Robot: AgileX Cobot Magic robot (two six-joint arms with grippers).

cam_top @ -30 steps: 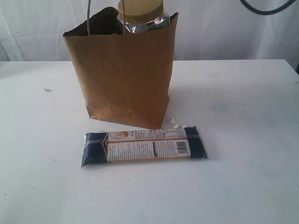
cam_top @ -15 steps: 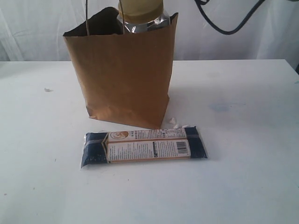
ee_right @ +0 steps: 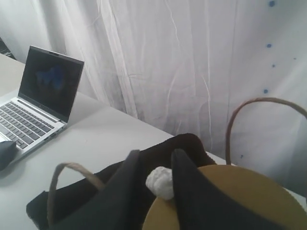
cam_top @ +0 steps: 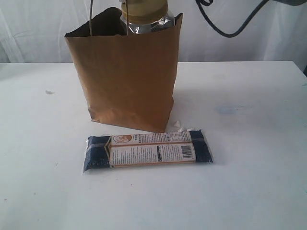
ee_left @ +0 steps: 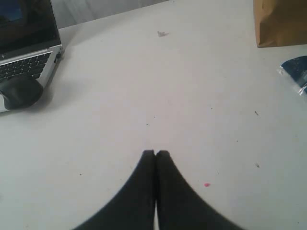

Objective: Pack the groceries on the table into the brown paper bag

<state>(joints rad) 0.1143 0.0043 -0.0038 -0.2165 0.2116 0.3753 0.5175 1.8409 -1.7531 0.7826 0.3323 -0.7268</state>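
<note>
- Now, the packet (cam_top: 147,151) lies flat on the table (cam_top: 254,163). It is in the lower middle of the outside view, just in front of the bag (cam_top: 127,81).
- Its long side runs left to right across that view.
- The jar (cam_top: 144,19) stands inside the bag. Its top pokes out at the upper middle.
- The left gripper (ee_left: 155,153) is closed tight with nothing in it, low over bare table. One blue end of the packet peeks in at the edge of its view, off to the side of the fingers.
- The right gripper (ee_right: 156,154) is up over the bag's mouth, right by the jar's lid (ee_right: 230,201). Its fingers stand a little apart.
- A small white lump (ee_right: 160,182) sits in that gap. I cannot tell what it is, or if the fingers touch the lid.
- I think the packet goes in next. The left gripper looks like the one nearer the table. The right one is up high.
- A grab would go best across the packet's short side.
- The outside view shows the whole packet but no gripper. Only the wrist views show the fingers and a laptop (ee_left: 24,38).
</note>
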